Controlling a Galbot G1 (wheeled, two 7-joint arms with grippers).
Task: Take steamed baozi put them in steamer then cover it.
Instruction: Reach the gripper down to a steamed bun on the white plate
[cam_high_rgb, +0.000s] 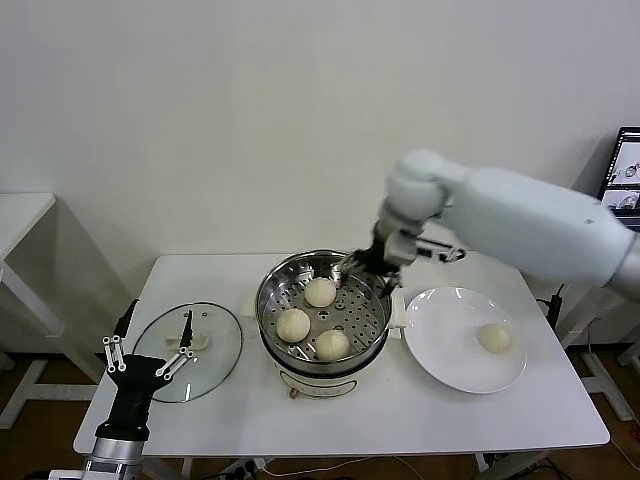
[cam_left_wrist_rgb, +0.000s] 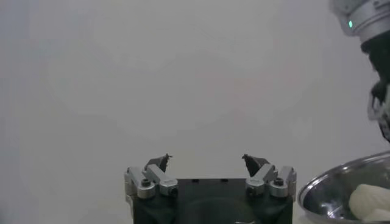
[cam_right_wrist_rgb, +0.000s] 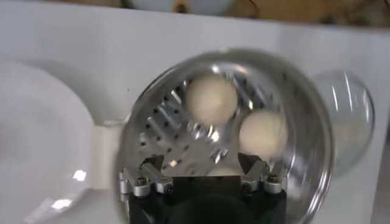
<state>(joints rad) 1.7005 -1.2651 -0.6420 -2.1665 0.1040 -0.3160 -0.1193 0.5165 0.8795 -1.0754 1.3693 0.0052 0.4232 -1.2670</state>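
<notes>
The shiny steamer (cam_high_rgb: 268, 300) stands mid-table with three cream-white baozi on its perforated tray: one at the back (cam_high_rgb: 320, 292), one at the left (cam_high_rgb: 293, 325), one at the front (cam_high_rgb: 332, 345). A further baozi (cam_high_rgb: 494, 338) lies on the white plate (cam_high_rgb: 445, 320) to the right. My right gripper (cam_high_rgb: 352, 270) hangs open over the steamer's back right rim, nothing between its fingers. In the right wrist view it (cam_right_wrist_rgb: 203, 161) sits just above the tray, with two baozi (cam_right_wrist_rgb: 211, 98) (cam_right_wrist_rgb: 263, 133) beyond it. The glass cover (cam_high_rgb: 215, 335) lies flat at the left. My left gripper (cam_high_rgb: 145, 358) is open beside it.
The table's front edge runs just below the steamer and plate. A second white table (cam_high_rgb: 20, 215) stands at the far left and a screen (cam_high_rgb: 622, 170) at the far right. In the left wrist view the steamer's rim (cam_left_wrist_rgb: 341, 179) shows beside the open left gripper (cam_left_wrist_rgb: 206, 159).
</notes>
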